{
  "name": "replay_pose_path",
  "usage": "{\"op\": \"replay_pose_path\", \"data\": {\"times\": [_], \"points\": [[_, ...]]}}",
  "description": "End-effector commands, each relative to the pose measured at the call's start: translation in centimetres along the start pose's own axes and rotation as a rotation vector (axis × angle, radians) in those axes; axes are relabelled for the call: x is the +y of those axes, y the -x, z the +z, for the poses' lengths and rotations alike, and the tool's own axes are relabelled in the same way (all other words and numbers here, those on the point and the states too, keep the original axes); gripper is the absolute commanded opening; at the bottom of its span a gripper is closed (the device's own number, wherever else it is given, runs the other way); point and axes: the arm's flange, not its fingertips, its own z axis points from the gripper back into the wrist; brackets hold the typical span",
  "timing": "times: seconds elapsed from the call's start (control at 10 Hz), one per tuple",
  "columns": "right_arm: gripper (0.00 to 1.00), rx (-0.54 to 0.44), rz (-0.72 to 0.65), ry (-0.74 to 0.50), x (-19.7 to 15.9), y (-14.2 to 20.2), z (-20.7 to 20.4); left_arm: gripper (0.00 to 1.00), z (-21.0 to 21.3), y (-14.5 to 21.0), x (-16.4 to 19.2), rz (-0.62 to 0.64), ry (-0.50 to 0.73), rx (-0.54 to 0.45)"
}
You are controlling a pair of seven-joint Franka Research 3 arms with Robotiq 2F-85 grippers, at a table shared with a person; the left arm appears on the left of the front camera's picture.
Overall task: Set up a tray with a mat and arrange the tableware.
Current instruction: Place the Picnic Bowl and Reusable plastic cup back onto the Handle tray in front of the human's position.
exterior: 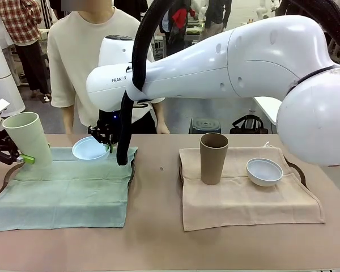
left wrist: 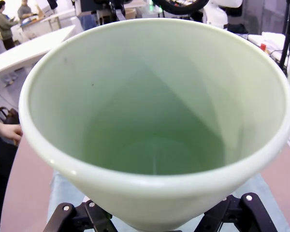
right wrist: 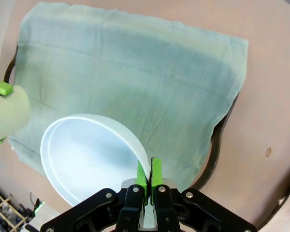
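On the right, the tan mat (exterior: 246, 190) already carries the brown tumbler (exterior: 213, 158) and white bowl (exterior: 264, 171). On the left, the green mat (exterior: 62, 190) is spread but bare: the left hand (exterior: 14, 154) grips the green tumbler (exterior: 28, 139) at its edge, and the right hand (exterior: 105, 136) is pinched shut on the blue bowl (exterior: 89, 149) rim above it. The arm (exterior: 215, 62) reads "FRAN".

You see the pale green tall tumbler (exterior: 27, 137) far left over the green cloth mat (exterior: 62, 192), the light blue round bowl (exterior: 90, 149) to its right; the matte brown tall tumbler (exterior: 213, 158) and bluish-white round bowl (exterior: 264, 171) stand on the right-hand beige cloth mat (exterior: 243, 198).
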Motion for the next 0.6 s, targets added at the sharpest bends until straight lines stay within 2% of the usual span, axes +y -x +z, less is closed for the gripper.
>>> {"op": "replay_pose_path", "data": {"times": [0.0,0.1,0.5], "points": [[0.04,0.000,0.000,0.000,0.0,0.0,0.0,0.81,-0.1,-0.2,-0.2,-0.011,0.004,-0.007],[0.04,0.022,-0.010,0.049,0.0,0.7,-0.6,0.81,0.0,0.0,0.0,0.000,0.000,0.000],[0.04,0.081,-0.015,0.036,-0.2,0.5,-3.8,0.81,-2.2,2.0,1.4,0.053,0.032,-0.007]]}}
